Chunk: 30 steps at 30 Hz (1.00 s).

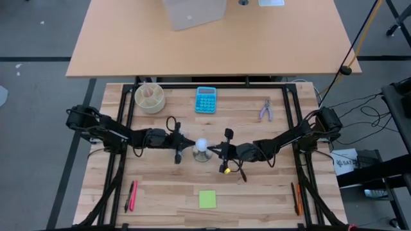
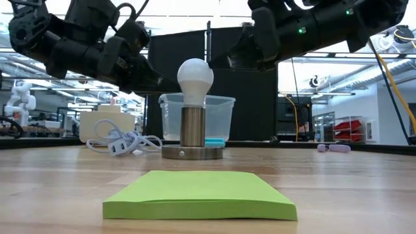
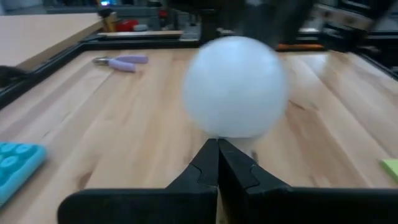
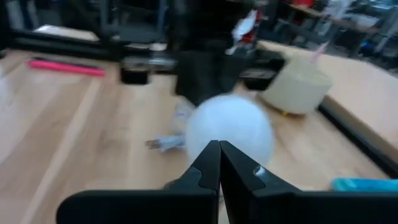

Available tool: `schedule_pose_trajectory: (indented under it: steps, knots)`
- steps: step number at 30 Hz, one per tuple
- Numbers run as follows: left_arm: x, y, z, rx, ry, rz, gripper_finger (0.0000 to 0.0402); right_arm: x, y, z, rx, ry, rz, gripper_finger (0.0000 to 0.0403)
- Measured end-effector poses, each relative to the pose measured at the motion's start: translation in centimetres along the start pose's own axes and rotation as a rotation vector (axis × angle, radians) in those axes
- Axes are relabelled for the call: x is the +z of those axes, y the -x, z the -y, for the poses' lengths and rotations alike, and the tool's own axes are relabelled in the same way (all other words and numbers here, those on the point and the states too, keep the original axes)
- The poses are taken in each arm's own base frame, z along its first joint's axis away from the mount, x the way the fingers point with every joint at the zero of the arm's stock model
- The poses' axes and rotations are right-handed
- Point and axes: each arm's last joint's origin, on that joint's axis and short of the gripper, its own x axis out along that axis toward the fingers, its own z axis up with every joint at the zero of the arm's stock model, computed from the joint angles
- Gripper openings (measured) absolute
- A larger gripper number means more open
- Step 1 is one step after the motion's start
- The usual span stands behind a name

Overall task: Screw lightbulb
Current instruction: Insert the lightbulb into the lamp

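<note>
We read this as late in the job: the lightbulb stands upright in the metal socket at mid-table, globe up, base hidden inside the sleeve. Whether it is fully threaded we cannot tell.

Left gripper sits just left of the bulb, fingers pressed together on nothing, as the left wrist view shows. Right gripper sits just right of it, likewise closed and empty. Both touch the globe as far as we can see.

Our guess for the next move: one gripper must open, close round the globe and twist, while the socket's round base stays put on the table; a light squeeze, since the globe is smooth.

Counts:
- one bulb, one socket
- one green sticky pad
- one blue calculator
- one round beige holder
- one purple pliers
- a pink pen with a dark one beside it at the near left
- pens at near right, number unclear
</note>
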Motion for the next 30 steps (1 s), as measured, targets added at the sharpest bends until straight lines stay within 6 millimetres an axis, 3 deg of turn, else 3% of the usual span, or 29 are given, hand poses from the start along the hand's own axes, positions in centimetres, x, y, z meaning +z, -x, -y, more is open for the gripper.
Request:
schedule_pose_trajectory:
  steps: [9,15,24,30]
  knots:
    - [-0.4,0.2,-0.7,0.105,0.032,-0.019,0.0,-1.1,0.0,0.0,0.048,0.003,-0.092,0.0]
    - [0.7,0.9,-0.2,0.079,0.006,0.02,0.0,-2.1,-0.1,0.5,0.022,-0.017,-0.189,0.0]
    - [1.8,2.3,0.8,0.013,-0.036,0.011,0.0,-1.4,-1.0,2.2,-0.08,-0.042,-0.134,0.0]
    - [2.1,2.3,1.5,-0.132,-0.061,0.054,0.0,-0.4,-1.7,3.1,-0.105,-0.025,-0.111,0.0]
